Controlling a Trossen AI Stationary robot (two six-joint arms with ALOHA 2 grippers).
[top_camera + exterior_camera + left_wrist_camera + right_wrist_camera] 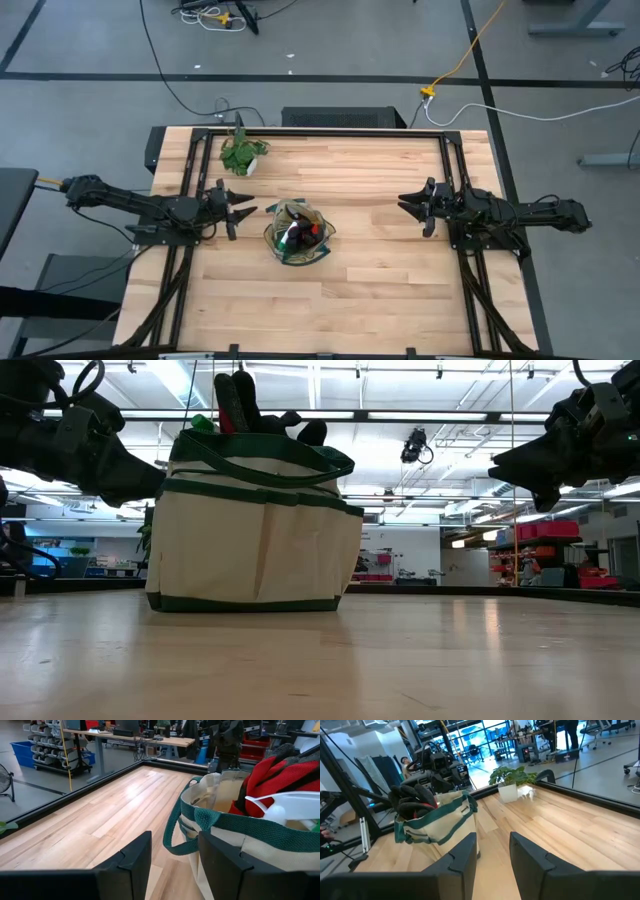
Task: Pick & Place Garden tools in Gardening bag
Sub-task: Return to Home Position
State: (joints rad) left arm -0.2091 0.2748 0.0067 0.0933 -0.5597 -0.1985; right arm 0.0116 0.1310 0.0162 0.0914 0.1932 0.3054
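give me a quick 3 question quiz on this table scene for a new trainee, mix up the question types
1. True or false: the left gripper is shut on a hand fork.
2. Which thing stands on the table outside the gardening bag? A pruning shears; B leafy plant; C hand fork.
3. Fill the blank: the red gloves sit ____ the bag.

Key:
1. False. It and the right gripper are both open and empty, one on each side of the bag.
2. B.
3. inside
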